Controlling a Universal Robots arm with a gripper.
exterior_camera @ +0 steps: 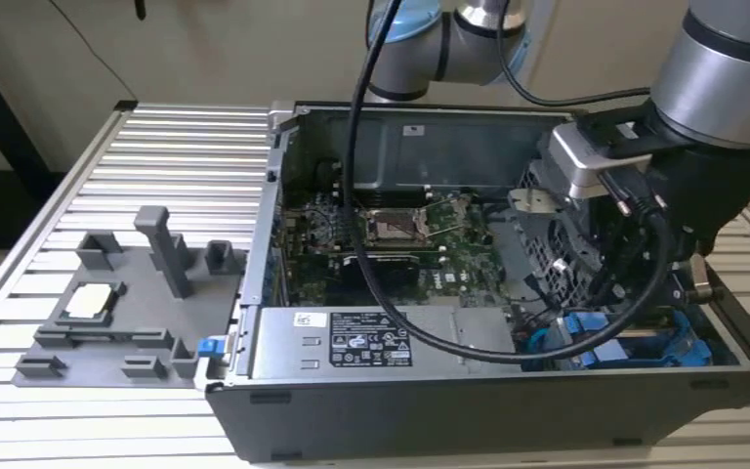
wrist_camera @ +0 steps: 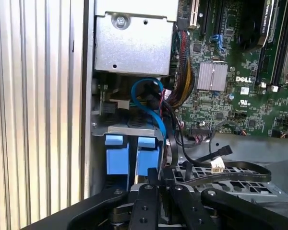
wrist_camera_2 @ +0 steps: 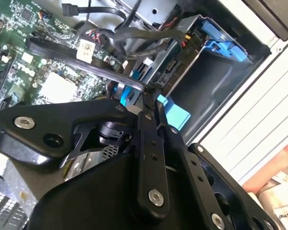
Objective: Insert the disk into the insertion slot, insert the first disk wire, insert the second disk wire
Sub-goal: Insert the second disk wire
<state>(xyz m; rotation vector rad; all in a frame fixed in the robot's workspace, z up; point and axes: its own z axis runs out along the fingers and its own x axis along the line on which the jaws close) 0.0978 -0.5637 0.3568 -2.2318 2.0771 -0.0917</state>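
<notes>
While the black linkage-fingered gripper is hanging low inside the open dark-grey computer case, its fingers are sitting together on a flat black cable, just beside the blue-framed disk seated in the dark-grey insertion slot.

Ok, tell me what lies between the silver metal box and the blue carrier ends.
In the first wrist view, a looped blue cable crosses the gap between the metal box and the carrier ends.
</notes>
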